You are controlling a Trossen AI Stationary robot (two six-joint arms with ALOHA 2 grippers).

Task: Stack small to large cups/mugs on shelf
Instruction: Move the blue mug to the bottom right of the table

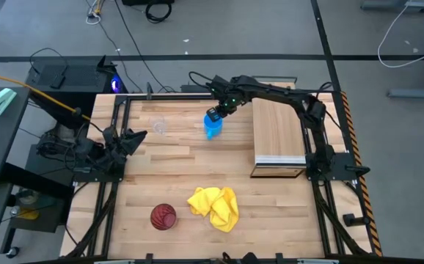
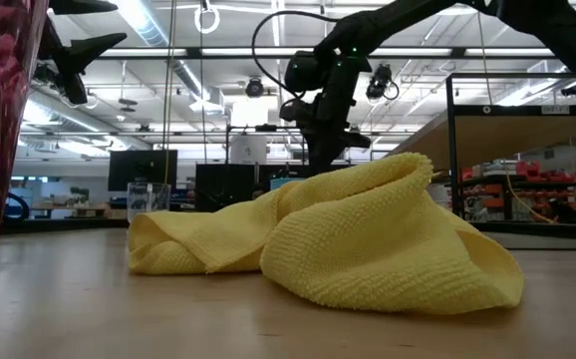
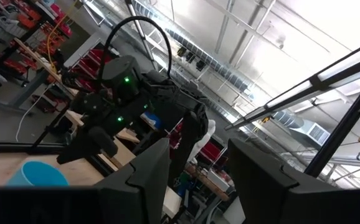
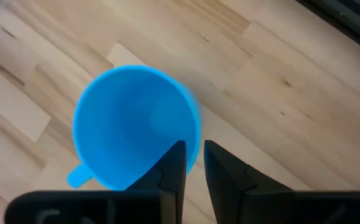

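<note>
The bright blue mug stands upright at the far middle of the table, and my right gripper comes down on it from above, part open just above its rim. The small clear cup stands on its base left of the mug. The dark red ribbed tumbler sits near the front edge. The light-wood shelf lies to the right of the mug with nothing on it. My left gripper moves open at the table's left side, raised and touching nothing. My right gripper is just above the mug's rim, with one finger over the inside of the mug and the other over the outside. The fingers point steeply down. The mug sits upright; whether its base touches the table I cannot tell.
A crumpled yellow cloth lies near the front edge, right of the tumbler, and blocks the middle of the low view. Black frame rails run along the table's sides. Bare wood lies between the mug and the cloth.
</note>
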